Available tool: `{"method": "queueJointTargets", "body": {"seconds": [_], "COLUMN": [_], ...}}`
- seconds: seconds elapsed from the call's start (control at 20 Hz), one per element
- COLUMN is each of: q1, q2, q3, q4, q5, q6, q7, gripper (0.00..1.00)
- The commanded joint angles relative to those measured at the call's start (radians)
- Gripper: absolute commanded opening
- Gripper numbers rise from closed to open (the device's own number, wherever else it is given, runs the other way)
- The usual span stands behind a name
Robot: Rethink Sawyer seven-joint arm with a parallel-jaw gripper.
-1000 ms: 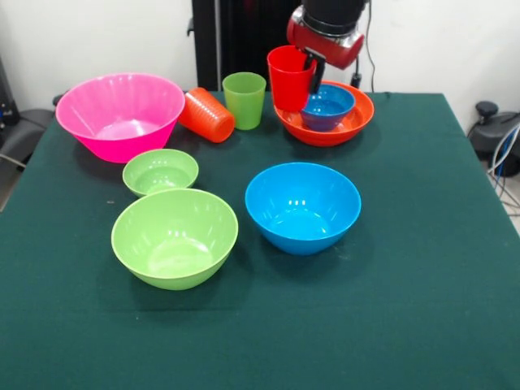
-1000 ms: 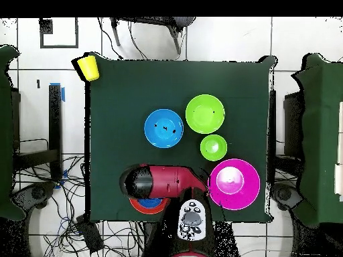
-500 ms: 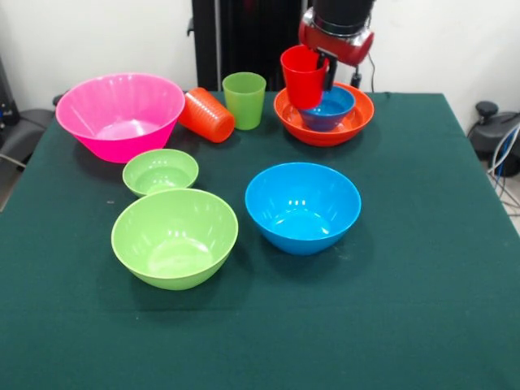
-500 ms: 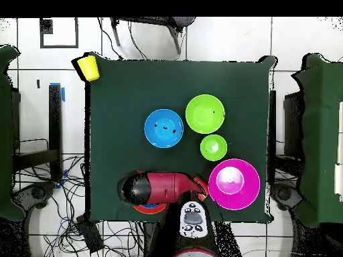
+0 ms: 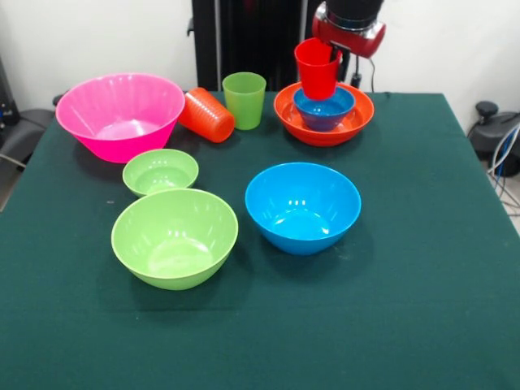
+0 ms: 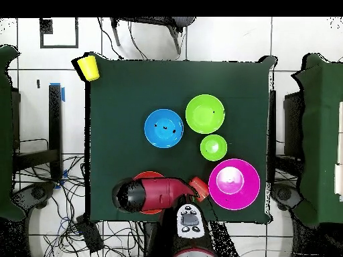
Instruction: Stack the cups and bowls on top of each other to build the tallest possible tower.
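Note:
My gripper (image 5: 331, 55) is shut on the rim of the red cup (image 5: 317, 71) and holds it upright just above the small dark blue bowl (image 5: 323, 109). That bowl sits inside the wide orange bowl (image 5: 362, 114) at the back. The light green cup (image 5: 244, 99) stands upright left of it, and the orange cup (image 5: 206, 114) lies on its side. The pink bowl (image 5: 120, 114), small green bowl (image 5: 160, 171), large green bowl (image 5: 174, 237) and large blue bowl (image 5: 302, 207) rest apart on the cloth. In the overhead view the arm (image 6: 151, 194) hides the gripper and the red cup.
A yellow cup (image 6: 87, 66) sits just off the table's corner in the overhead view. The green cloth table (image 5: 422, 284) has open room at the front and right of the front view. Chairs and cables lie around the table.
The gripper has carried the red cup right, from the left rim of the orange bowl to over the small dark blue bowl. The other bowls and cups have not moved.

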Motion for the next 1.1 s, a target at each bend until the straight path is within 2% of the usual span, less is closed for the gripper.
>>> {"method": "queueJointTargets", "body": {"seconds": [0.05, 0.4, 1.1], "q1": [-0.022, 0.031, 0.1], "q2": [0.0, 0.074, 0.133], "q3": [0.109, 0.068, 0.005], "q4": [0.066, 0.035, 0.007], "q5": [-0.055, -0.094, -0.116], "q6": [-0.067, -0.125, -0.215], "q7": [-0.025, 0.01, 0.064], "gripper": [0.0, 0.0, 0.0]}}
